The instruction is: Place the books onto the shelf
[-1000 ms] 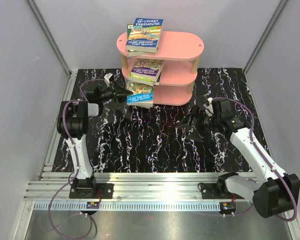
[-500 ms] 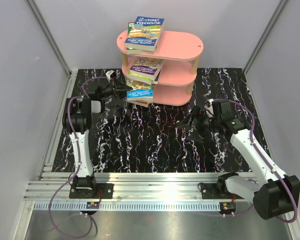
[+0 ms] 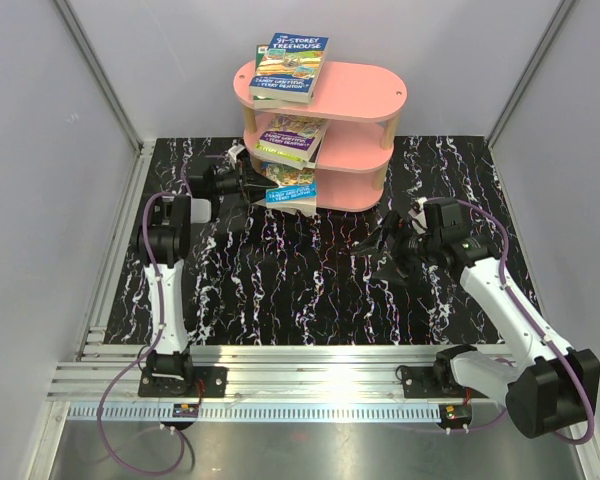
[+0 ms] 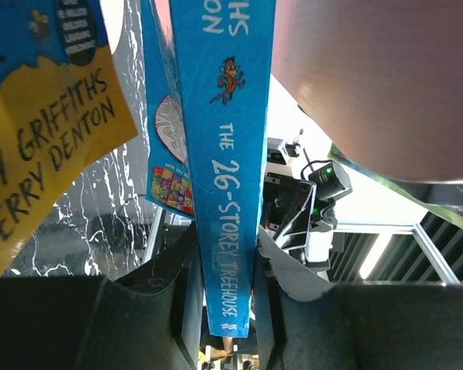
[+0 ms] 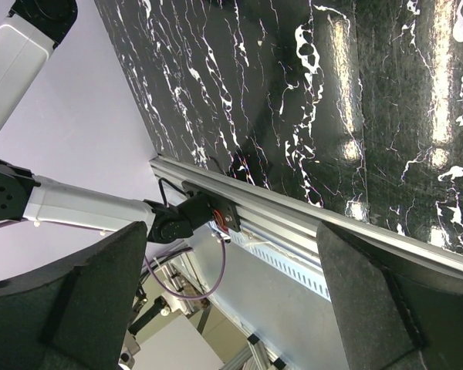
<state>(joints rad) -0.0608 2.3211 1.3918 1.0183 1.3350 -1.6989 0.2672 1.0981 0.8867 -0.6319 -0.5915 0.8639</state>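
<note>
Rail (image 3: pixel 310 365) of bare aluminium carries both arm bases at the near edge of the black marbled table (image 3: pixel 310 300). Low over the table's right half hangs the right gripper (image 3: pixel 382 252), its claw spread wide with nothing between the fingers (image 5: pixel 77 301), well apart from the shelf.

Farther back, the left gripper (image 3: pixel 244 183) is clamped on a blue book (image 4: pixel 230 185) titled "The 26-Storey Treehouse", pinched across its thickness at the near end. The book's long axis runs front to back, across the way the claw points. Its spine faces the wrist camera, and its far end sits at the left end of the lowest tier, under the middle board. A yellow-covered book (image 4: pixel 46 146) shows just beside it.

More books (image 3: pixel 292 140) lie on the middle tier. A stack (image 3: pixel 290 68) on the top board sits toward the left end, long sides running front to back.
</note>
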